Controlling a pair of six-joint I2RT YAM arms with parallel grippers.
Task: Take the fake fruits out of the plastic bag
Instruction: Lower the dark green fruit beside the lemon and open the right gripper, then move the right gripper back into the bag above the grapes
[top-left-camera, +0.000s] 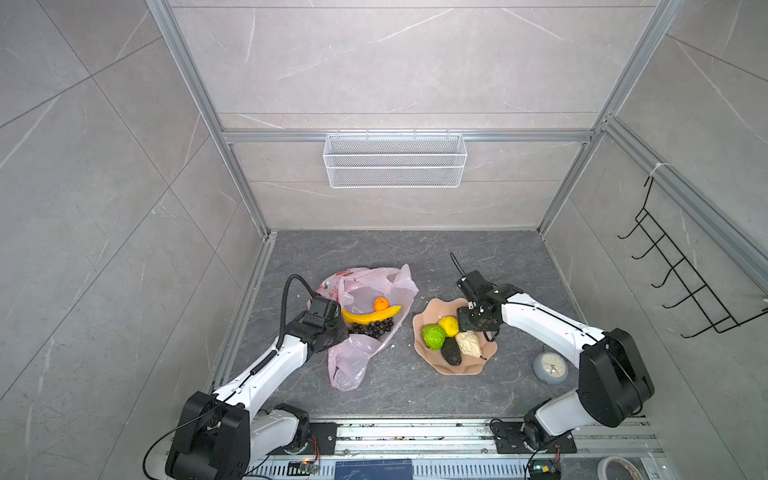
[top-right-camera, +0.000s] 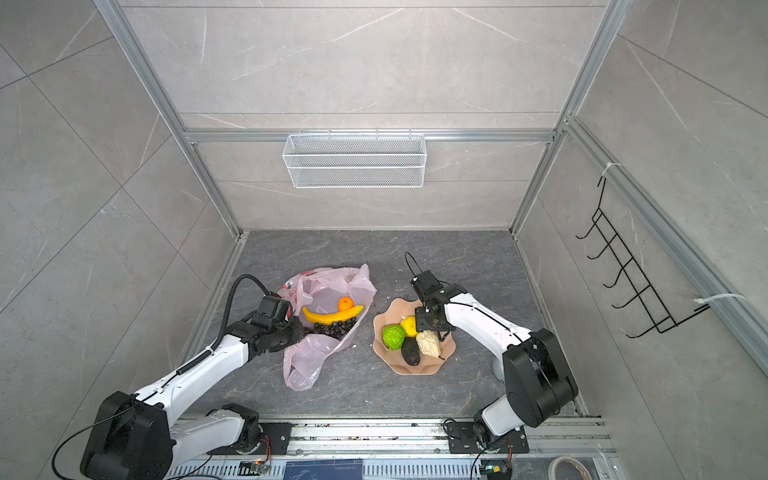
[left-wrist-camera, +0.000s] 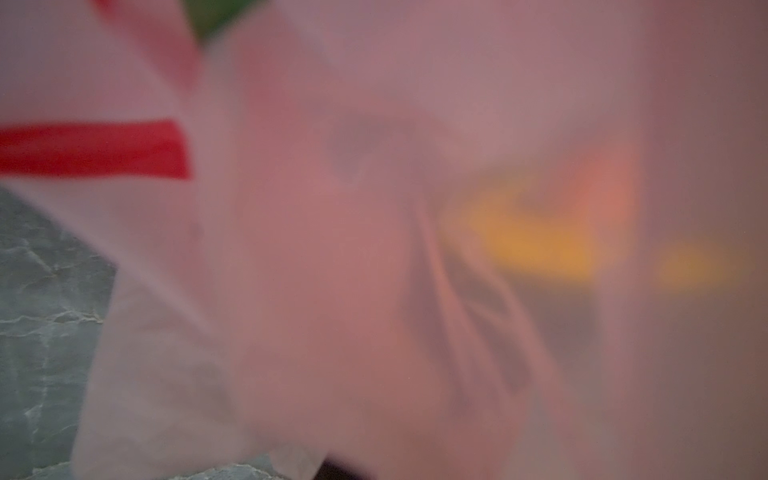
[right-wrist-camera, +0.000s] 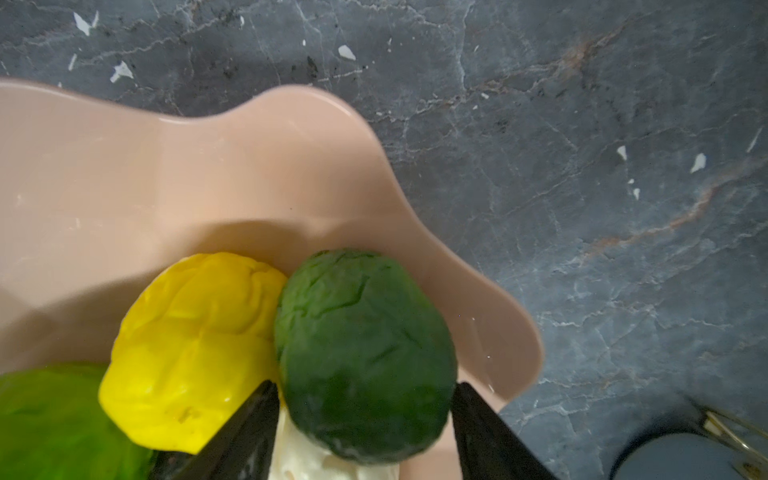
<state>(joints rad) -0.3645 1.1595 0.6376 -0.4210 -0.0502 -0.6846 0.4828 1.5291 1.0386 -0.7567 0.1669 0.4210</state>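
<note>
Fake fruits, small moulded plastic pieces, shown in 2 groups on the dark grey marbled table (top-left-camera: 415, 399).

Group 1: a curved yellow banana (top-left-camera: 371, 316), a round orange (top-left-camera: 381, 304) and a dark purple-black grape bunch (top-left-camera: 374, 328). All 3 lie inside the thin, translucent pale pink plastic bag (top-left-camera: 353, 361), which sprawls left of the table's centre with its mouth open.

Group 2: a bright green round fruit (top-left-camera: 433, 336), a yellow lumpy fruit (top-left-camera: 449, 325), a dark oval piece (top-left-camera: 451, 351) and a cream lumpy piece (top-left-camera: 468, 343). These sit touching on the peach-coloured scalloped plate (top-left-camera: 467, 369), right of centre.

In the right wrist view I see a 5th plate item, a dark green wrinkled fruit (right-wrist-camera: 361, 332), resting against the yellow one. The right gripper (right-wrist-camera: 363, 384) stands wide astride it, and a thin gap shows at 1 finger (right-wrist-camera: 245, 432).

The left gripper (top-left-camera: 338, 332) is closed at the bag's left edge. Pink film blurs its wrist view, so I cannot tell whether it pinches the bag.

A grey round clock (top-left-camera: 550, 368) sits near the table's right edge.
</note>
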